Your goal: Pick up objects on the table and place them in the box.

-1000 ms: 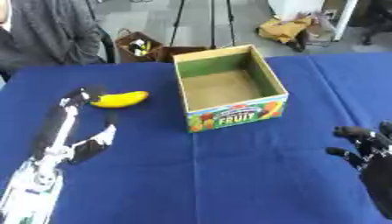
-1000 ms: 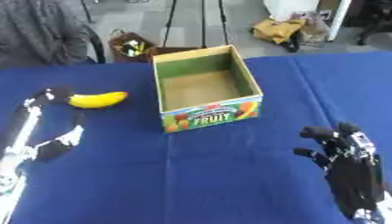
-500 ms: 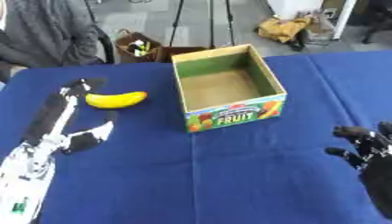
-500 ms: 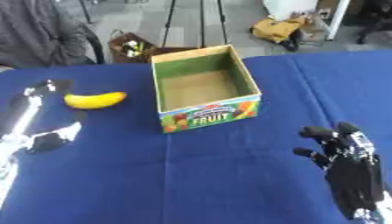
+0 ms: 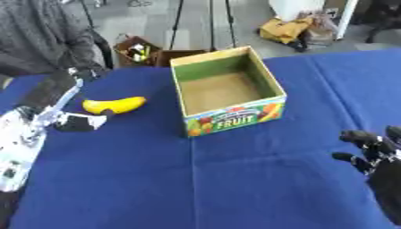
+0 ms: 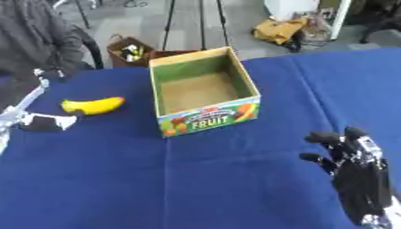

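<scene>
Your left robot hand (image 5: 66, 105) sits at the left of the blue worktop (image 5: 235, 179), spread wide: long fingers reach up toward the far edge, while the thumb (image 5: 78, 121) points right, its tip just beside the near end of the banana (image 5: 114, 105). The hand is parted around nothing; whether it actually touches the fruit cannot be told. The banana lies flat on the cloth, left of the box (image 5: 227, 91) and apart from it. That box is an open cardboard one, green inside with a bare brown floor, and a printed front panel reading "FRUIT" that faces you. It stands near the middle of the worktop, slightly turned. Your right robot hand (image 6: 352, 161) rests at the lower right corner, fingers up and relaxed, holding nothing, well apart from both box and banana.
</scene>
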Tool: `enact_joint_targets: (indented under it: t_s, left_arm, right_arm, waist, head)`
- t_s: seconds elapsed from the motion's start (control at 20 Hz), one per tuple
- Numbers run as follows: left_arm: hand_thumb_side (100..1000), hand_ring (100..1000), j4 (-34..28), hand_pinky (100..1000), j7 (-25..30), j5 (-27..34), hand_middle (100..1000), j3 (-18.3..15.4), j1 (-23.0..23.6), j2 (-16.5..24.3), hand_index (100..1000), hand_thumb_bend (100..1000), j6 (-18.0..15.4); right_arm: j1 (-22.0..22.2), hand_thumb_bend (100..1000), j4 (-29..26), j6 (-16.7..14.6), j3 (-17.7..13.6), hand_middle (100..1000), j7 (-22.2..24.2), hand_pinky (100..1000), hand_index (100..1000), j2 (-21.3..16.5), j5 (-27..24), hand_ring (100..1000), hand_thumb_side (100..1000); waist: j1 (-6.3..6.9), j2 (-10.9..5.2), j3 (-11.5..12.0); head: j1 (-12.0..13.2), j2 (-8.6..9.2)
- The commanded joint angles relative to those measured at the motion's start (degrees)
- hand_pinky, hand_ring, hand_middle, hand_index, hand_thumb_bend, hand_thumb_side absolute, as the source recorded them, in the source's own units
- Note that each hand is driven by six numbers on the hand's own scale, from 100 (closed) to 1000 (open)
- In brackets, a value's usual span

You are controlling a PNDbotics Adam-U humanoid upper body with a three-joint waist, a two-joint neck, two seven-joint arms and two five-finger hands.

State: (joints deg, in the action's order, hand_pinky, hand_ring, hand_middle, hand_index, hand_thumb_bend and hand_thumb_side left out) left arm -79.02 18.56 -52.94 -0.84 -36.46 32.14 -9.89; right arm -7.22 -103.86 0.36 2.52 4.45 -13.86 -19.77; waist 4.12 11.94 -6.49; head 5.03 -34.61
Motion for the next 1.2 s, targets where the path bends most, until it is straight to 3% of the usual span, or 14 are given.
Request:
enact_joint_targets:
  t_s: [0.05,0.55,0.75,1.2]
  left_arm:
    - [124,739,6.80,840,3.29,-2.05,724,-0.59,-3.92,3.45,894,475,-1.34]
    - [151,748,29.82,850,4.56,-7.08,712,-0.75,-13.89,2.70,876,517,-8.67]
    - [131,744,33.02,848,2.71,-9.08,706,-1.08,-14.91,2.09,868,505,-9.51]
    - [104,736,36.81,841,-2.61,-10.11,691,-1.84,-15.03,0.99,857,452,-8.11]
  right_arm:
    - [-0.26,100,-0.43,-0.11,0.17,663,0.38,703,715,-0.98,0.04,983,1000]
    - [0.05,100,-0.42,-0.01,0.78,663,1.05,703,715,-1.41,0.14,983,1000]
    - [0.06,100,-0.44,-0.02,0.88,663,1.19,703,715,-1.47,0.21,983,1000]
    - [-0.06,100,-0.60,-0.02,1.11,663,1.44,702,714,-1.52,0.25,983,1000]
  waist:
    - [-0.11,-1.10,-0.22]
    - [0.06,-1.48,-2.12]
    - [0.04,-1.40,-2.68]
    - [-0.22,-1.18,-2.99]
  head:
    - [0.49,0.44]
    - [1.13,0.11]
    - [1.18,0.17]
    - [1.26,0.23]
